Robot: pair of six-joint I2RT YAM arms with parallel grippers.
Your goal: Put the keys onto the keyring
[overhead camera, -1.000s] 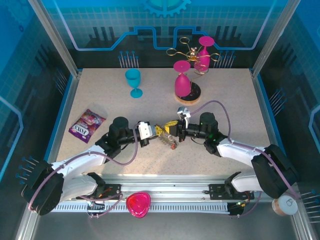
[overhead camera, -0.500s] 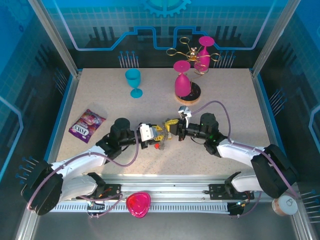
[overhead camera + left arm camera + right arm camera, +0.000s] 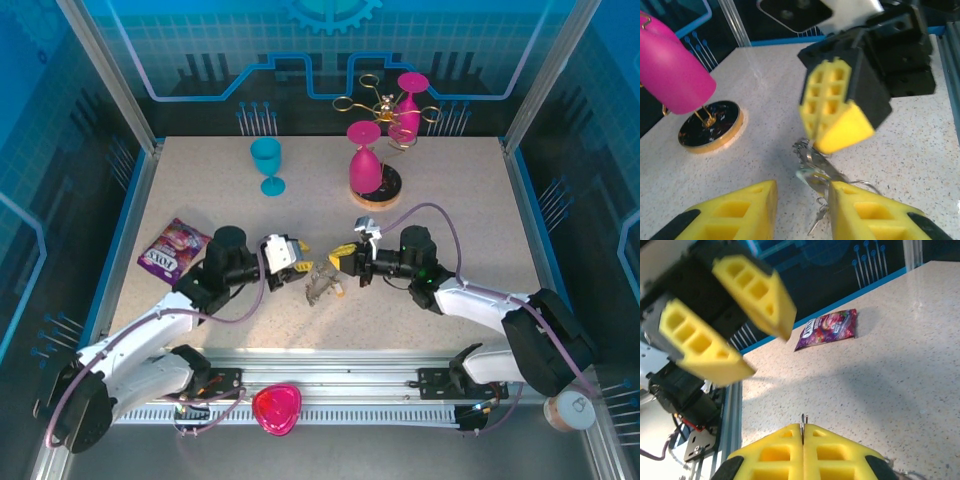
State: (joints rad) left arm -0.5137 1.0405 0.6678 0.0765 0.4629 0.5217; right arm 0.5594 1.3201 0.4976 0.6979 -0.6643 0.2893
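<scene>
Holds the left hand (image 3: pixel 298 254) partly open with nothing between its yellow pads (image 3: pixel 735 212), on the arm-base side of the dark gold-rimmed disc (image 3: pixel 385 189) and well to that disc's left. Presses the right hand (image 3: pixel 340 257) fully closed, almost straight toward the bases from the disc, and points its tip at the left hand.

Nips a thin edge of metal between the right pads (image 3: pixel 772 452), seen end-on from the right wrist. Cannot tell there whether it is a key shaft or a wire loop. Meets the top of the keyring (image 3: pixel 815 170) with that closed tip in the left wrist view, so appears to grip the ring by one of its silvery loops.

Has the keyring well above the speckled counter (image 3: pixel 450 210), on the base side of the disc and a little to its left, between the two hands and just beside the right tip. Keeps it off the surface. Shows the keys (image 3: pixel 816 221) as small shafts dangling from the bunch, too blurred to count.

Carries an upturned pink goblet (image 3: pixel 364 158) on the gold rack above the disc. Has a teal goblet (image 3: pixel 266 163) upright, well left of the disc. Has a purple candy packet (image 3: pixel 173 247) flat, far to the disc's left and nearer the bases.
</scene>
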